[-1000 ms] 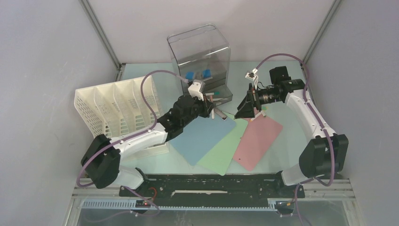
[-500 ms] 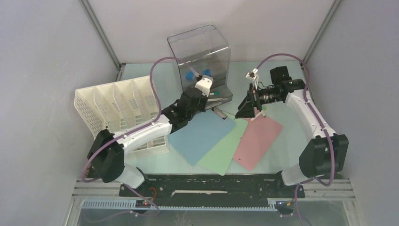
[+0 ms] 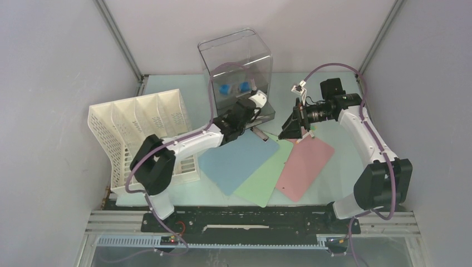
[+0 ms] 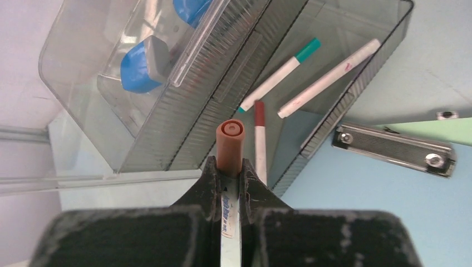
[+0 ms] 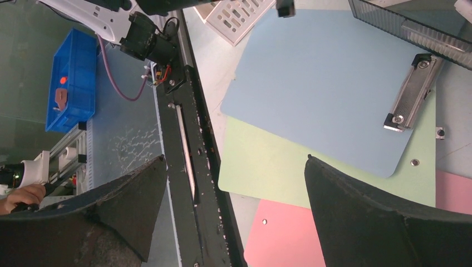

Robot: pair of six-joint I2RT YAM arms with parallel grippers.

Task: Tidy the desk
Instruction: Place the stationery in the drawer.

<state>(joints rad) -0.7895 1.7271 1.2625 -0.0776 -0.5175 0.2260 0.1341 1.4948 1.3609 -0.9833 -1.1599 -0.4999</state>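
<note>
My left gripper (image 4: 228, 162) is shut on a white marker with a brown cap (image 4: 229, 139) and holds it just over the open lower drawer (image 4: 339, 67) of the clear plastic drawer box (image 3: 236, 61). Three markers lie in that drawer, with green (image 4: 281, 72), red (image 4: 260, 139) and white (image 4: 328, 78) ends. In the top view the left gripper (image 3: 257, 104) is at the drawer's front. My right gripper (image 3: 290, 129) is open and empty, held above the pale green desk (image 3: 345, 161) over the clipboards. Blue (image 3: 239, 161), green (image 3: 261, 181) and pink (image 3: 303, 167) clipboards lie overlapped on the desk.
A white slotted file rack (image 3: 139, 130) stands at the left. Two blue erasers (image 4: 143, 64) sit in the box's upper drawer. The blue clipboard's metal clip (image 4: 392, 149) lies right beside the open drawer. A black rail (image 3: 245, 217) runs along the front edge.
My left arm has stretched forward and right, carrying the brown-capped marker a little lower at the open drawer. The right arm has not moved.
</note>
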